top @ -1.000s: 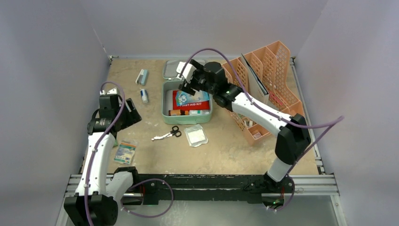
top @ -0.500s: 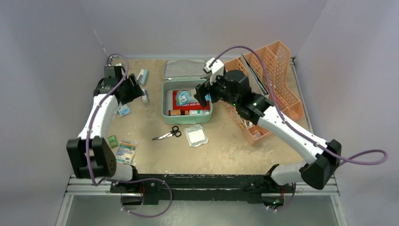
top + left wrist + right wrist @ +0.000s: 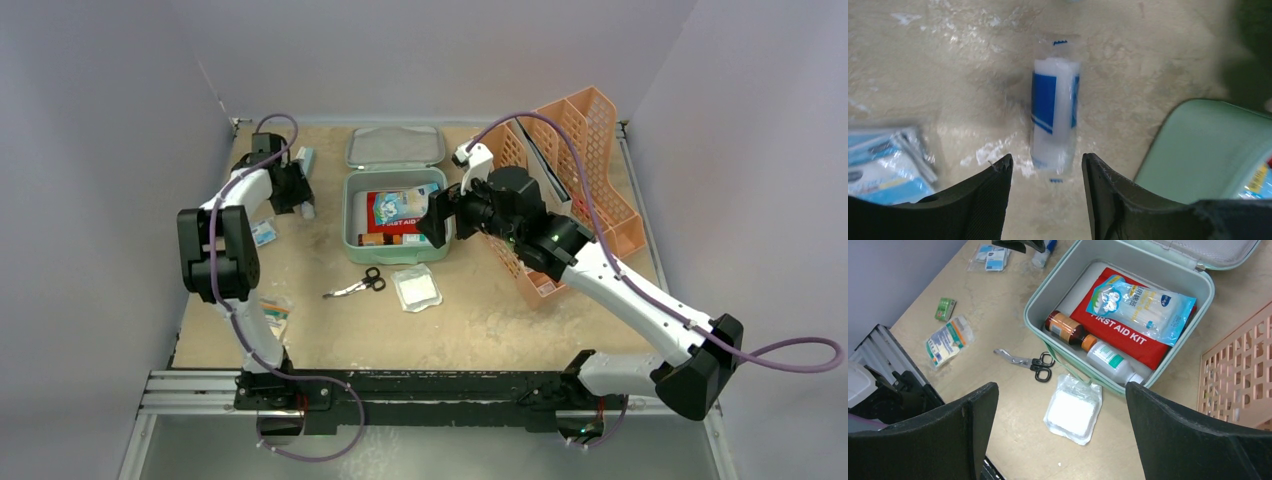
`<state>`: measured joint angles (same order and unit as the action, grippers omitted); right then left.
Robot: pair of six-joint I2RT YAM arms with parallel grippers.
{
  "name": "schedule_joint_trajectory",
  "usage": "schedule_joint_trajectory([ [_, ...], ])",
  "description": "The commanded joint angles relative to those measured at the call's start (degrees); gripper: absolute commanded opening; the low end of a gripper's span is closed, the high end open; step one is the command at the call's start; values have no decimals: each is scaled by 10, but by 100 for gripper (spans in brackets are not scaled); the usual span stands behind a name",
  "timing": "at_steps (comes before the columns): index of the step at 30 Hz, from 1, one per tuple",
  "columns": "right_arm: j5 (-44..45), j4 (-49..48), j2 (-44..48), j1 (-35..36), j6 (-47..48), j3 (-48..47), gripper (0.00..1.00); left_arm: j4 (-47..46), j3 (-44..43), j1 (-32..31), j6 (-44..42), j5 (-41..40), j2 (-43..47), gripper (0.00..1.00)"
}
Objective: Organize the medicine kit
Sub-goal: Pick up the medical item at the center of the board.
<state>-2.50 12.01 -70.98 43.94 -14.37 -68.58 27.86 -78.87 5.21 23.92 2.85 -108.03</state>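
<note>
At the far left of the mottled beige tabletop, the left gripper is straddling a glossy, plastic-wrapped white roll with blue print, black fingers spread and not pinching it. The mint-green medicine kit, a rounded-corner plastic box, is sitting open at far centre, holding a red pouch reading "FIRST AID KIT". The right gripper is hovering spread wide over its right edge, a peach mesh rack standing right, pale walls enclosing all.

White-and-black left arm reaching to the table's far-left corner, elbow raised, black left fingers pointing down, partly parted, white-and-black right arm stretched toward the table's middle, black right fingers spread wide
</note>
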Motion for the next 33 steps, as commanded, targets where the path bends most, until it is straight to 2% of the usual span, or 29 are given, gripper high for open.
schedule_joint_trajectory([
  [1,-13,0,-3,4,-16,-5,99,-9,-55,1,-29,14,-49,52],
  [9,-23,14,-24,11,-8,-11,99,3,-88,1,-36,10,-90,52],
  [15,-17,17,-24,11,-2,-10,99,10,-86,1,-37,11,-95,41],
  [27,-12,15,-28,11,8,-8,99,46,-90,1,-48,46,-86,27],
  [33,-23,7,-22,11,6,-2,99,67,-82,0,-29,58,-52,26],
])
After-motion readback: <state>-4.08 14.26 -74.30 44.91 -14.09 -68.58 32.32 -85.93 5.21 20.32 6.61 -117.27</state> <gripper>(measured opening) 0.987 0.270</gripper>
